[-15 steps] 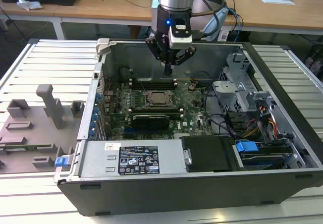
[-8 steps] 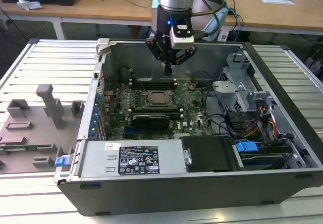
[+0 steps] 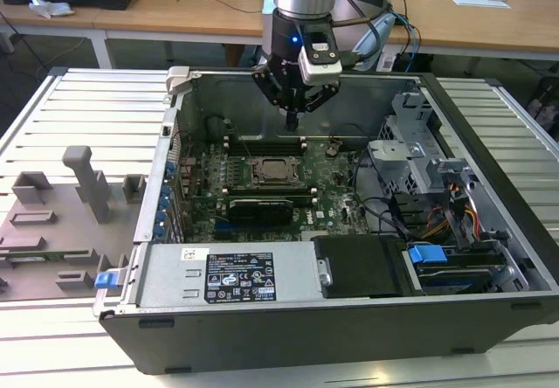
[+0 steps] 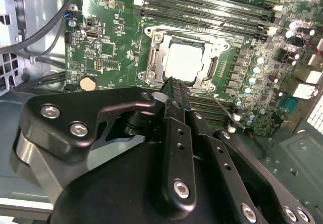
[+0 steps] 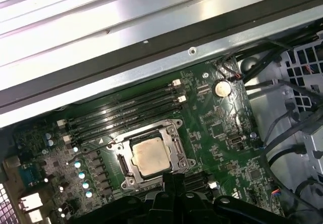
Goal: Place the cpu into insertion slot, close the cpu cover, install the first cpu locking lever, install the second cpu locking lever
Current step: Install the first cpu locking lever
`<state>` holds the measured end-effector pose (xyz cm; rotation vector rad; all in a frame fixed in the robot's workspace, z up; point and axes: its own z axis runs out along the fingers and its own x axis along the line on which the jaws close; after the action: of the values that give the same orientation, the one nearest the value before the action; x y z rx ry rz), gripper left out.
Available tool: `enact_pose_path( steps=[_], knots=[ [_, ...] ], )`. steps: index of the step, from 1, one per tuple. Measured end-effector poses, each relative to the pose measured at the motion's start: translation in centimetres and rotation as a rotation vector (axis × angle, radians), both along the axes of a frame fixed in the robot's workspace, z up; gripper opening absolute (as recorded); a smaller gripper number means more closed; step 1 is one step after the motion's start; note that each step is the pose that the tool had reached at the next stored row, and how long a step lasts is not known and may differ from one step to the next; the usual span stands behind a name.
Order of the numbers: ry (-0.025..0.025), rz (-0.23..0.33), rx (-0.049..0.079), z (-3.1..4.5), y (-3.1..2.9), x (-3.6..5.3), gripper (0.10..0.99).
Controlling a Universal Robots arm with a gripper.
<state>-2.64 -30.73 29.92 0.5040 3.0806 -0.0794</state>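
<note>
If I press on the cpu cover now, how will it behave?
The cpu cover is a thin metal frame, so probably stiff but slightly springy. It lies flat around the cpu, so it likely won't tip or slide. Its bare shiny metal may be slippery under the gripper.

Open room above cpu cover [image 4: 194,38]

The cpu [image 4: 184,62] lies in the insertion slot [image 3: 257,175], with the cpu cover [image 4: 187,41] flat around it. In the exterior view, the memory slots [image 3: 262,146] run just behind the insertion slot and the graphics card [image 3: 259,210] lies just before it. The drive cage [image 3: 419,156] stands well off to the exterior view's right of it, and the gripper [image 3: 293,121] hangs above its far edge.
</note>
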Motion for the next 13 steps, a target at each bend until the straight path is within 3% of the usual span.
enact_pose_path(
  steps=[4,13],
  knots=[
    [-0.0001,0.044,0.037,0.00,0.00,0.00,0.106],
    [0.0028,0.192,0.038,0.00,0.00,0.00,0.106]
  ],
)
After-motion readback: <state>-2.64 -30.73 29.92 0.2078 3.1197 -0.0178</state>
